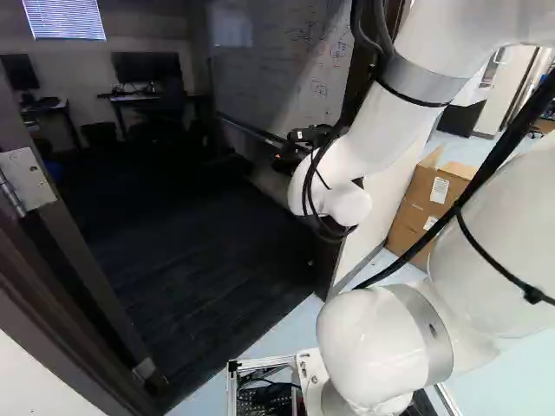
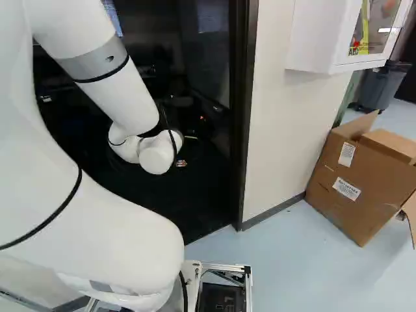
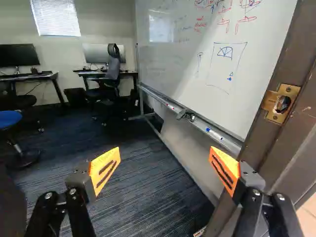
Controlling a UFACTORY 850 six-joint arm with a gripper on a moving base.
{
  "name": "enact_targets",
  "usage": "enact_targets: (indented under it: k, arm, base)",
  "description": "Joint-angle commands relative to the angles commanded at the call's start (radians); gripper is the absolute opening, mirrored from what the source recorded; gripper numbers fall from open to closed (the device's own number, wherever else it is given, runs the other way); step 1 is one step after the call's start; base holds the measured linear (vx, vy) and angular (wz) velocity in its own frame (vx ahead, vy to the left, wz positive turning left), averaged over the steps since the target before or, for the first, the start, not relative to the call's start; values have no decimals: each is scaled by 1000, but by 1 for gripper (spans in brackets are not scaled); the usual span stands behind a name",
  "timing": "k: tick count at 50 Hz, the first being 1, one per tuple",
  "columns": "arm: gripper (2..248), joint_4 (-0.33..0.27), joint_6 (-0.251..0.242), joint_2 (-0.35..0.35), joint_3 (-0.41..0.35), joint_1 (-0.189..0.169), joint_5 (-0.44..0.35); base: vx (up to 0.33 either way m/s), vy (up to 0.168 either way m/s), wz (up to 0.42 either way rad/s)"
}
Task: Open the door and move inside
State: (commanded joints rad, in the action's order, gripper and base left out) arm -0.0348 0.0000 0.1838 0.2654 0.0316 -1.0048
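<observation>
Left base camera: mounted behind the arm (image 1: 381, 130), on its left, facing ahead and slightly down through the doorway; the hinge (image 1: 28, 180) lies close at the view's left. Right base camera: behind the arm, on its right, same heading, taking in the door frame (image 2: 242, 130) and the wall (image 2: 286, 123) beside it. Both share the arm, the doorway and the cardboard box (image 2: 348, 188). Wrist camera: looks forward along the fingers (image 3: 104, 170) into the room, with the strike plate (image 3: 274, 108) near; it shares the whiteboard (image 3: 192, 59) and window blind (image 3: 55, 17) with the left base view.
</observation>
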Motion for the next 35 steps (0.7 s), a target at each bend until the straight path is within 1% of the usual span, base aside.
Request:
enact_targets:
  k: [25, 35]
  arm:
    - [247, 0, 0, 0, 0, 0, 0]
    - [247, 0, 0, 0, 0, 0, 0]
  base:
    - [-10, -3, -5]
    - [3, 19, 99]
